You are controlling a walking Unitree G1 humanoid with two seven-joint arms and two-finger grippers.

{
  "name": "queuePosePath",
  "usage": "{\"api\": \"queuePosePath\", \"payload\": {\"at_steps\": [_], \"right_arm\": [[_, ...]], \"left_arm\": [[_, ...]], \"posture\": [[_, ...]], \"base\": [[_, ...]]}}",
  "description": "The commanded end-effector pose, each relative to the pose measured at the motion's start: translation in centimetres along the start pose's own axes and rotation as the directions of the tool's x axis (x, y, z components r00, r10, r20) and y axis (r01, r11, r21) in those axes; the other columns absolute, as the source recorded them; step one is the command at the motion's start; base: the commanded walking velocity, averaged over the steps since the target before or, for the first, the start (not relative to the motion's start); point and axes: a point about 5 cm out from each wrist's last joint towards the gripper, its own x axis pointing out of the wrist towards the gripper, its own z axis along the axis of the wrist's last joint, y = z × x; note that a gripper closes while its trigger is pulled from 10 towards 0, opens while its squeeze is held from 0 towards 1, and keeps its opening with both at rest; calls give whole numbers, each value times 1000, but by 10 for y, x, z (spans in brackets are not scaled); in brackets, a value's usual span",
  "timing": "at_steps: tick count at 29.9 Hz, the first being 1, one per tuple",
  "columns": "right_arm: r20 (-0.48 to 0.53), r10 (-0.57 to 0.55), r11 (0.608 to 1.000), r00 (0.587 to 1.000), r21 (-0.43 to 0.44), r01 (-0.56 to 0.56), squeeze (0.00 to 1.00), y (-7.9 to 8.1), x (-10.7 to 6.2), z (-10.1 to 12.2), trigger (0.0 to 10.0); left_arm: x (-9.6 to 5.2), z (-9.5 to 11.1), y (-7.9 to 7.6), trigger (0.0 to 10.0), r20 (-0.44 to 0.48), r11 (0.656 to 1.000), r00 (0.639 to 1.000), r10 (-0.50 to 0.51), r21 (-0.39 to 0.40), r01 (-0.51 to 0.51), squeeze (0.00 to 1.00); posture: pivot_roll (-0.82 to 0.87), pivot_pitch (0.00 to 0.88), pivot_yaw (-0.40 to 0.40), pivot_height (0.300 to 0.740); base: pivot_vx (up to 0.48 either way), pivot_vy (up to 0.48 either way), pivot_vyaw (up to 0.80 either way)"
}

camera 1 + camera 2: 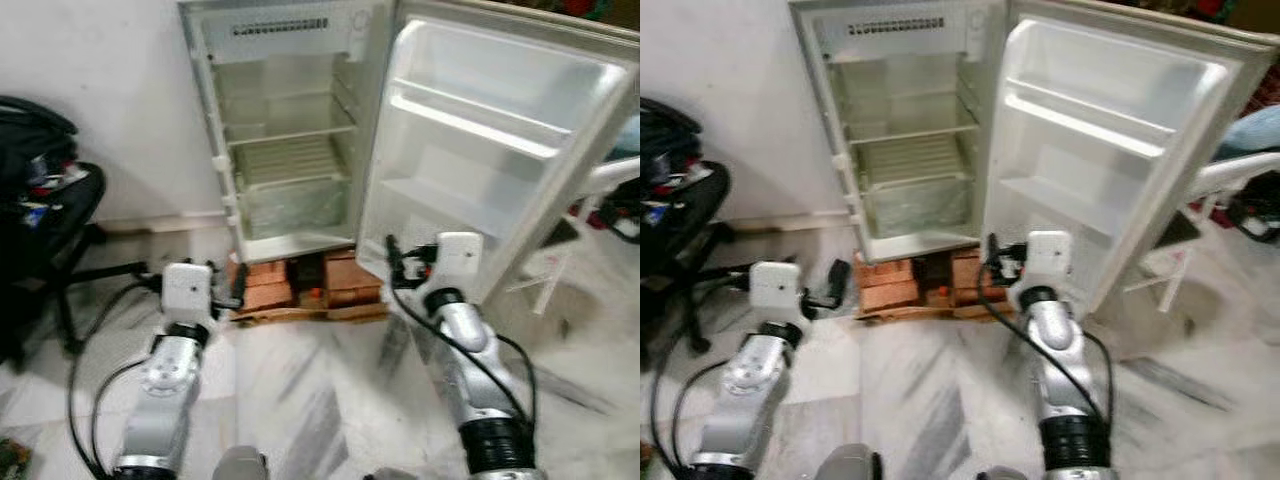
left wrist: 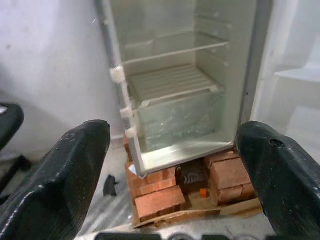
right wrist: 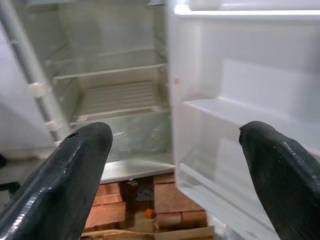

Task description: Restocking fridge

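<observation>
A small fridge [image 1: 290, 130] stands open and empty on red bricks [image 1: 265, 285] and a wooden pallet. It has a glass shelf, a wire shelf [image 2: 170, 82] and a clear crisper drawer [image 2: 180, 120]. Its door [image 1: 480, 150] swings out to the right, and its door shelves [image 3: 240, 112] are bare. My left gripper [image 1: 234, 287] is held low in front of the fridge's left bottom corner, open with nothing between its fingers [image 2: 75, 165]. My right gripper [image 1: 395, 262] is near the door's lower inner edge, also open and empty, as its fingers [image 3: 75, 170] show.
A black office chair [image 1: 45, 210] piled with bags stands at the left against the white wall. White furniture [image 1: 610, 175] and clutter sit behind the door on the right. Marble floor [image 1: 320, 400] lies between me and the fridge. Black cables trail from both arms.
</observation>
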Motion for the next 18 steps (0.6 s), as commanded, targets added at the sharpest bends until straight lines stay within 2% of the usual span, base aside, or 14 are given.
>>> {"api": "queuePosePath", "payload": {"at_steps": [1, 8, 12, 14, 18], "right_arm": [[8, -14, 1000, 1000, -6, 14, 0, -4, 1, 2, 10000], [-9, 2, 1000, 1000, -2, -2, 0, 1, 2, -4, 10000], [18, 55, 998, 998, 5, -55, 0, 8, 3, 1, 10000], [30, 51, 999, 998, -16, -51, 0, 8, 4, 3, 10000], [36, 40, 999, 999, 12, -40, 0, 5, 6, 4, 10000]], "left_arm": [[2, 1, -4, 10000, -1, 1000, 1000, -12, 8, 12, 0], [4, -2, -6, 10000, -18, 1000, 1000, -8, 19, 9, 0], [4, -2, -4, 10000, -28, 1000, 999, 21, 20, -21, 0], [4, -4, -4, 10000, -37, 1000, 999, 22, 17, -22, 0], [5, -4, -6, 10000, -45, 1000, 999, 3, 19, -2, 0]], "posture": [[75, 43, 10, 740], [88, 45, 2, 740], [86, 46, 2, 740], [88, 48, 3, 740], [94, 46, 2, 740]], "base": [[345, -330, 0], [365, -307, 0], [379, -292, 0], [377, -292, 444], [378, -292, 588]]}}
